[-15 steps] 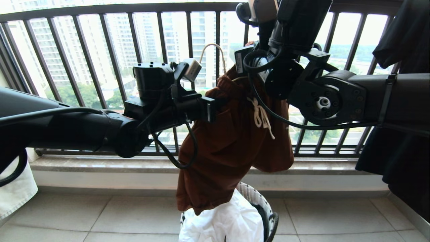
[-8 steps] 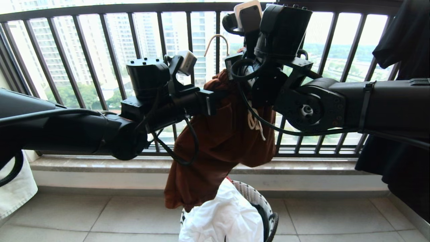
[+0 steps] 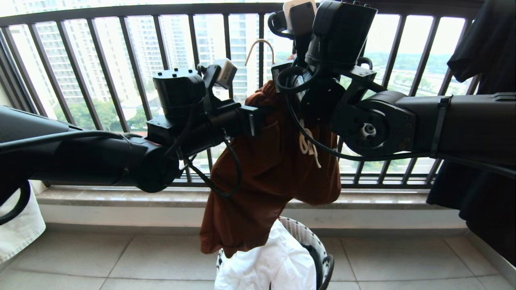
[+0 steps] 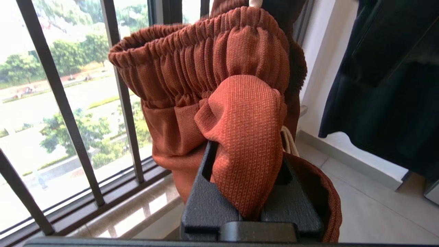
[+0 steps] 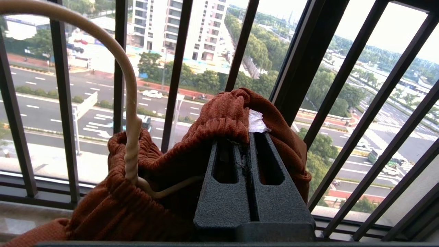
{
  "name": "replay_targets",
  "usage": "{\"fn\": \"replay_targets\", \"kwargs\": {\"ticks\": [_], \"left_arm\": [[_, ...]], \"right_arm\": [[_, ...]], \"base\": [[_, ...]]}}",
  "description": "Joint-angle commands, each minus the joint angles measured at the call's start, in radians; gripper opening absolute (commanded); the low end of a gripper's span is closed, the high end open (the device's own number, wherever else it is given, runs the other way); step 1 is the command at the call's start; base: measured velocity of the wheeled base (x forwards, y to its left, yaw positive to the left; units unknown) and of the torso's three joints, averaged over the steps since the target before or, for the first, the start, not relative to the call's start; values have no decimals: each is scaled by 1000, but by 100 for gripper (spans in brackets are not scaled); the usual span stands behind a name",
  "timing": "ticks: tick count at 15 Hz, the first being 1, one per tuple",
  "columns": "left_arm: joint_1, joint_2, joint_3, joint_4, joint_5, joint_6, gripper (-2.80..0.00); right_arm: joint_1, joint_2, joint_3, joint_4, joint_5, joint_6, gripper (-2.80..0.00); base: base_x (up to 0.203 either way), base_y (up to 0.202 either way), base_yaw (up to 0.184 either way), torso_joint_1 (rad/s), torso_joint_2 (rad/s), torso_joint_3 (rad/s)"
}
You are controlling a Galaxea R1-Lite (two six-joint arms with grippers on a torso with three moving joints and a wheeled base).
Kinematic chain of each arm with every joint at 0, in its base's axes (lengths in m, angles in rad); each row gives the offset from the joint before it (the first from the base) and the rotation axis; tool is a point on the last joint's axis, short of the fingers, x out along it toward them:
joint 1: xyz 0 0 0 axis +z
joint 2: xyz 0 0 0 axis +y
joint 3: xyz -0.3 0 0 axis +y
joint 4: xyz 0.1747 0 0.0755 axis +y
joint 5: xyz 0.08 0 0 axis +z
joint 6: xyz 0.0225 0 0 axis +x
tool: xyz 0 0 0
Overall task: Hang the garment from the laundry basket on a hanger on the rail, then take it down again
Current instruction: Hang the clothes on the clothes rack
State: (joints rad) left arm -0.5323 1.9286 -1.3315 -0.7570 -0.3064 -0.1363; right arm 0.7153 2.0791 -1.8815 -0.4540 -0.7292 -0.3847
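The rust-brown garment hangs in the air between my two arms, its lower hem just above the laundry basket. My left gripper is shut on a fold of its fabric below the gathered waistband. My right gripper is shut on the bunched waistband, next to a white label. The cream hanger stands beside it; its hook rises above the cloth and its arm runs under the fabric. The rail is out of view.
The black balcony railing and its stone ledge stand close behind the garment. A black T-shirt hangs at the right. White cloth hangs at the far left. White liner fills the basket on the tiled floor.
The right gripper has kept its hold on the garment's top. The garment's lower hem has swung left. The left gripper has kept its hold.
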Motion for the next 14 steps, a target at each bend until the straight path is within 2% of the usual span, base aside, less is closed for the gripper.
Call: {"fn": "replay_targets", "kwargs": {"ticks": [1,5,9,10,11,14], "left_arm": [[0,10,1,-51,4,-7,-280],[-3,12,6,-81,6,-19,-280],[-3,13,2,-81,15,-22,-280],[-3,13,2,-82,18,-22,-280],[-3,14,2,-90,18,-23,-280],[-2,37,-1,-166,45,-26,-280]], "right_arm": [[1,-1,-6,4,-13,-2,-280],[2,34,-67,15,-37,1,-280],[4,36,-65,14,-39,3,-280],[6,35,-65,14,-39,3,-77],[9,32,-65,14,-39,4,0],[13,30,-62,14,-41,4,0]], "base": [[0,0,0,0,0,0],[0,0,0,0,0,0],[0,0,0,0,0,0],[0,0,0,0,0,0],[0,0,0,0,0,0],[0,0,0,0,0,0]]}}
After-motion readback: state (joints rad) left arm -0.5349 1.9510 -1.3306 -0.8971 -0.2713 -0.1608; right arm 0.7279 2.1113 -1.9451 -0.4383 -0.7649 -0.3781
